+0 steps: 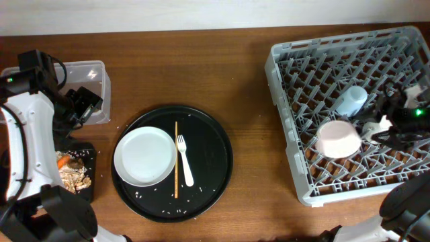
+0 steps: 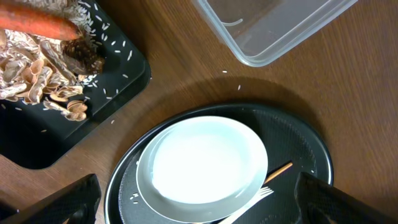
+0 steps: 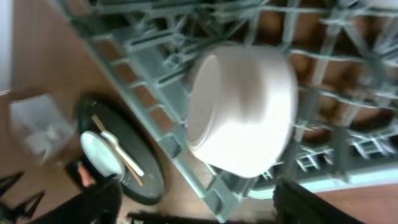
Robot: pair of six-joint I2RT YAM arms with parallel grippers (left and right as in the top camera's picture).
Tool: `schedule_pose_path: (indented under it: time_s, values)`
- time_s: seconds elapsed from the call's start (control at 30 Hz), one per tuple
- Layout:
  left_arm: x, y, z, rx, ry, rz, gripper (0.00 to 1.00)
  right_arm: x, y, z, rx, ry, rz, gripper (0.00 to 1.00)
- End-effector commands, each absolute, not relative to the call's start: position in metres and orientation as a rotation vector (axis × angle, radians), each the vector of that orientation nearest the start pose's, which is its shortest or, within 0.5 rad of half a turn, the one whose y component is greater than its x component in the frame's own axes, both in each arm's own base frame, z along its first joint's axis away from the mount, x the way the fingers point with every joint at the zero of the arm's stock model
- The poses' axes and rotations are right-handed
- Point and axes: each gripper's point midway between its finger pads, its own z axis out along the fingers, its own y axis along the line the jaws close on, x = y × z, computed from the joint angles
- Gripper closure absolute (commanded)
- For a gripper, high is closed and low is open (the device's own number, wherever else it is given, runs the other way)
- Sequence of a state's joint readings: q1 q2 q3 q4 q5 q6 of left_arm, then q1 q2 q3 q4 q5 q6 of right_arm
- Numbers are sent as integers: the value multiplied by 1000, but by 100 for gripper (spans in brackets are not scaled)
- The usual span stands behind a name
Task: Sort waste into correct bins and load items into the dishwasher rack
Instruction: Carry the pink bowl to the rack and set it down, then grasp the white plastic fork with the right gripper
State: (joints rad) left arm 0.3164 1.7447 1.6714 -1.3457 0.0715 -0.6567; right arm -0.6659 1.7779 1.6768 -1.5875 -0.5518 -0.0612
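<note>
The right gripper hangs over the rack, its fingers spread wide and holding nothing. The bowl lies tilted among the pegs just ahead of the fingertips and between their lines, touching neither as far as the blurred wrist view shows. From overhead the bowl sits in the rack's middle rows, with the blue cup just behind it on its side.

The left gripper is also spread, both fingers at the bottom corners of its view and empty. It hovers to the left of the plate, apart from it.

The plate rests on the left half of the round tray. The chopsticks lie straight along the plate's right rim, and the fork lies just right of them, prongs away from the robot. Rice is scattered over the tray.

Left of the tray sits the black bin, which holds the carrot, brown scraps and more rice. Behind the bin stands the clear tub; what it holds cannot be made out.
</note>
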Motion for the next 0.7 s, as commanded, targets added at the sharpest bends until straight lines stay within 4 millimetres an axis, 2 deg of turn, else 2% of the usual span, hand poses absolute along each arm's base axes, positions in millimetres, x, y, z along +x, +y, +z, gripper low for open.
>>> schedule_pose_path:
  time_s: [0.0,0.07,0.17,0.23,0.27,0.33,0.37,0.4,0.5,0.57,0.6,0.67]
  values:
    - [337,98,175,-1414,2641,-146,1,285,-131,202,977,2823,643,18]
    - [337,98,175,-1414,2641,-146,1,286,-130,218,968,2808,639,18]
    - [337,98,175,-1414,2641,-146,1,286,-116,240,881,2790,608,18]
    - [337,98,175,-1414,2641,-147,1,288,-94,254,770,2790,593,18]
    - [337,98,175,-1414,2641,-146,1,290,-79,260,698,2793,602,18]
    - [337,98,175,-1414,2641,-146,1,297,-33,272,474,2803,667,18]
    - [337,98,175,-1414,2641,-147,1,302,-8,274,343,2820,680,18]
    - [337,98,175,-1414,2641,-147,1,304,8,274,261,2830,685,18]
    - [337,98,175,-1414,2641,-147,1,316,81,269,-105,2820,693,21]
    - [337,98,175,-1414,2641,-146,1,322,114,259,-200,2820,611,25]
    - [337,98,175,-1414,2641,-147,1,327,133,248,-189,2832,500,29]
    - [337,98,175,-1414,2641,-147,1,331,157,236,-214,2830,404,30]
